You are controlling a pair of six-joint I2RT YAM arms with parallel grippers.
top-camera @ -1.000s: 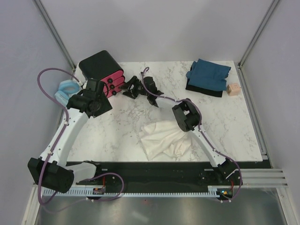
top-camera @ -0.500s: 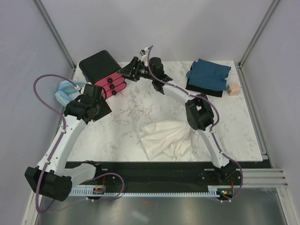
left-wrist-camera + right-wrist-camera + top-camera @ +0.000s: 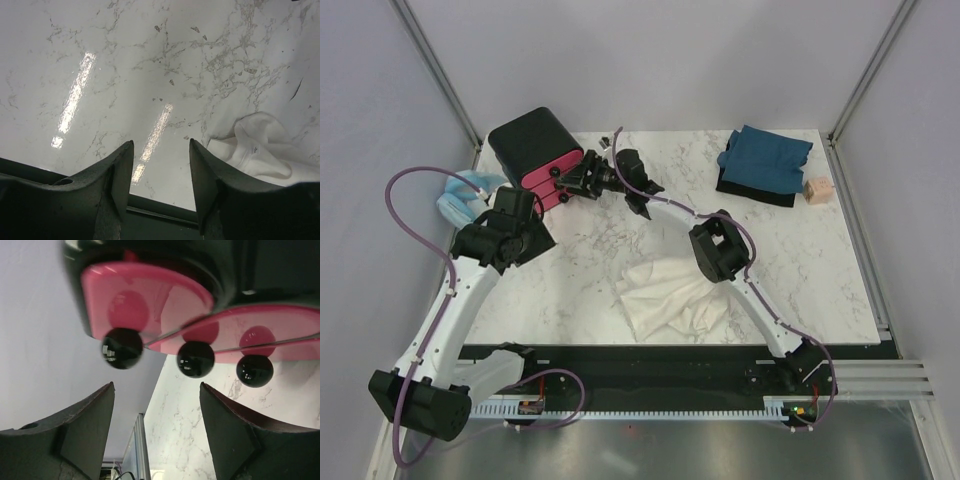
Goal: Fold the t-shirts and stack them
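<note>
The cream-white shirt [image 3: 670,295] lies crumpled nearer than the black box [image 3: 532,140] and to its right, its long axis running roughly near-left to far-right. The left gripper [image 3: 161,150] gapes empty above marble, in front of the box. The right gripper [image 3: 156,390], spread wide and empty, faces the box's pink drawers [image 3: 150,295]. The teal-blue shirt [image 3: 767,158] lies folded, well right of the box.

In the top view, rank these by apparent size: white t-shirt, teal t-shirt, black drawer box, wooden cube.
1. white t-shirt and black drawer box: too close to rank
2. teal t-shirt, slightly smaller
3. wooden cube, by far the smallest
</note>
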